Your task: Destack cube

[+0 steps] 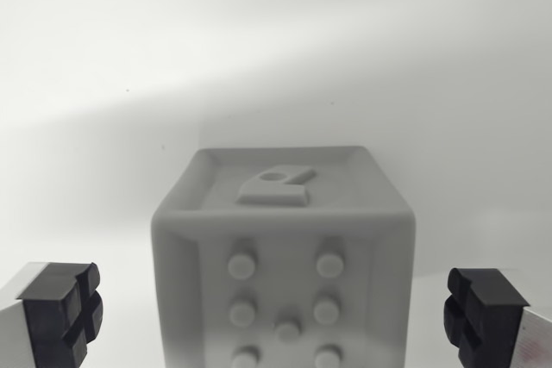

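Note:
A pale grey cube (283, 252) fills the lower middle of the wrist view. One side face has a raised rim and an embossed figure, and its top face carries several round studs. The cube runs out of the bottom of the picture, and anything beneath it is hidden. My gripper (276, 316) is open, with one black-padded finger (62, 312) at the wrist view's left and the other finger (483, 314) at the wrist view's right. Both pads stand well apart from the cube's sides, level with its lower half in the picture.
A plain white surface (276, 58) stretches behind and around the cube, with a soft shadow band across it. No other object shows.

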Motion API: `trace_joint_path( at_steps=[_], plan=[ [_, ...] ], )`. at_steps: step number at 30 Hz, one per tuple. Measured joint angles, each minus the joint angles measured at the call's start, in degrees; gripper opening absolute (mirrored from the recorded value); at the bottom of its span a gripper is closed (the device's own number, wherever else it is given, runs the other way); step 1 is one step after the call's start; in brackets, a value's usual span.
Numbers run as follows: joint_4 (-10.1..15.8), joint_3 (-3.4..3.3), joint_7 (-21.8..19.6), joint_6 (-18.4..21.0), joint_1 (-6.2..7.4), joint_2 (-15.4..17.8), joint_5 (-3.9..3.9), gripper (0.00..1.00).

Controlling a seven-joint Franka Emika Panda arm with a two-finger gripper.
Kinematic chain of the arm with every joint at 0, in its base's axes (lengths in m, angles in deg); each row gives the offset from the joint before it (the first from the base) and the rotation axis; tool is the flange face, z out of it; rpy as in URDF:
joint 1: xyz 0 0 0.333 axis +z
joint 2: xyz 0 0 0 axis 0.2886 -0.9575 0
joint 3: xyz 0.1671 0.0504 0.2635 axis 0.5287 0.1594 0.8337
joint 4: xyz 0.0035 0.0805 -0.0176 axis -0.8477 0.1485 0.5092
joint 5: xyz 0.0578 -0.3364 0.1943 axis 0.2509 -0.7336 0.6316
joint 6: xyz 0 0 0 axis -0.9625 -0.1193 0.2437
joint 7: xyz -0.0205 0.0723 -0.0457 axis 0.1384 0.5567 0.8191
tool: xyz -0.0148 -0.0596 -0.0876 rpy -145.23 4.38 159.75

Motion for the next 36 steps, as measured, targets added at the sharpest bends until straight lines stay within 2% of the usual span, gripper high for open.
trace_joint_path(
  at_steps=[7, 16, 27, 36],
  plan=[
    [0.81, -0.65, -0.35, 2.79, 0.51, 3.59, -0.51, 1.00],
    [1.58, -1.47, -1.26, 7.76, 1.06, 9.45, -1.83, 1.00],
    [1.87, -1.72, -2.44, 14.94, 1.08, 17.02, -3.46, 1.00],
    [1.18, -1.74, -2.98, 21.12, 1.00, 22.52, -4.24, 1.00]
  ],
)
